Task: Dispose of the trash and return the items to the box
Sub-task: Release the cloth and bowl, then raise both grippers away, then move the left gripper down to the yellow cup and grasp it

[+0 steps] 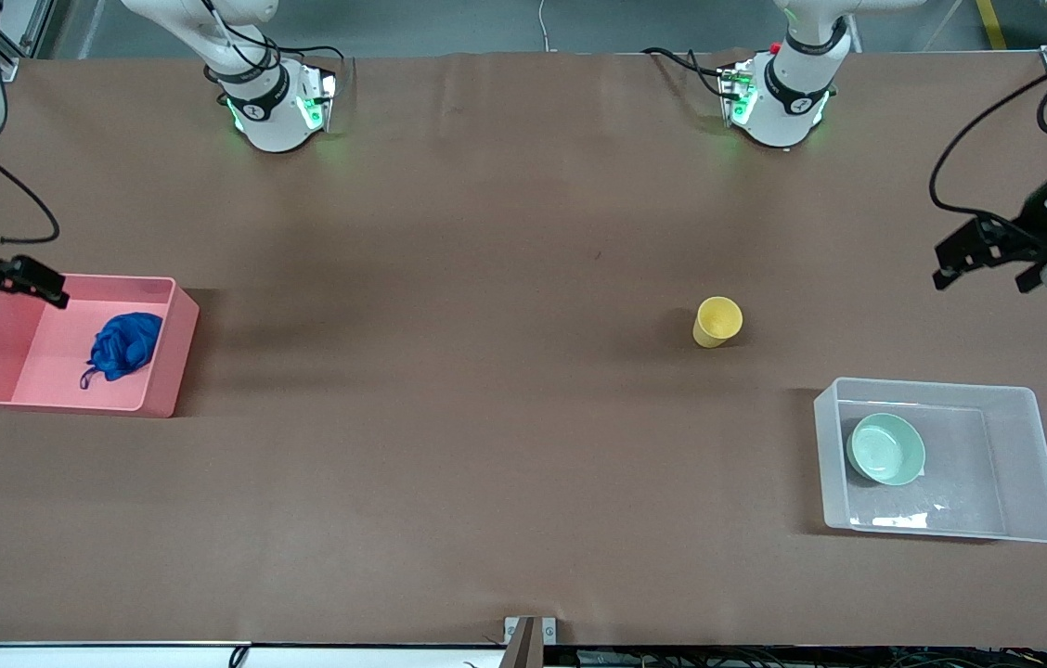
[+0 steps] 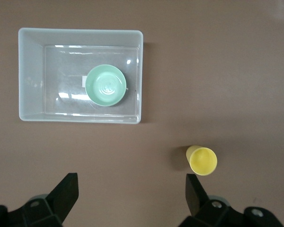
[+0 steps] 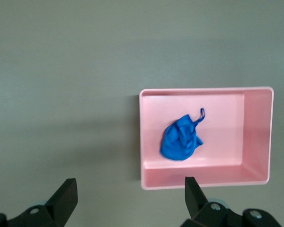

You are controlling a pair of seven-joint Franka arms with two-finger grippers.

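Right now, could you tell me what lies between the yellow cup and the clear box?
Nothing: only bare brown table between the yellow cup and the clear box, plain in the left wrist view.

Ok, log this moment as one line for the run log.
blue wad: in pink bin | green bowl: in clear box | yellow cup: on table | left gripper, right gripper: open, empty

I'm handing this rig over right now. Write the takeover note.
Left tool: open, empty, raised at the left arm's end of the table.
Right tool: open, empty, over the pink bin's rim.
Done: blue trash lies in the pink bin; mint bowl sits in the clear box.
Left: yellow cup stands on the table, farther from the front camera than the clear box; it goes in there.
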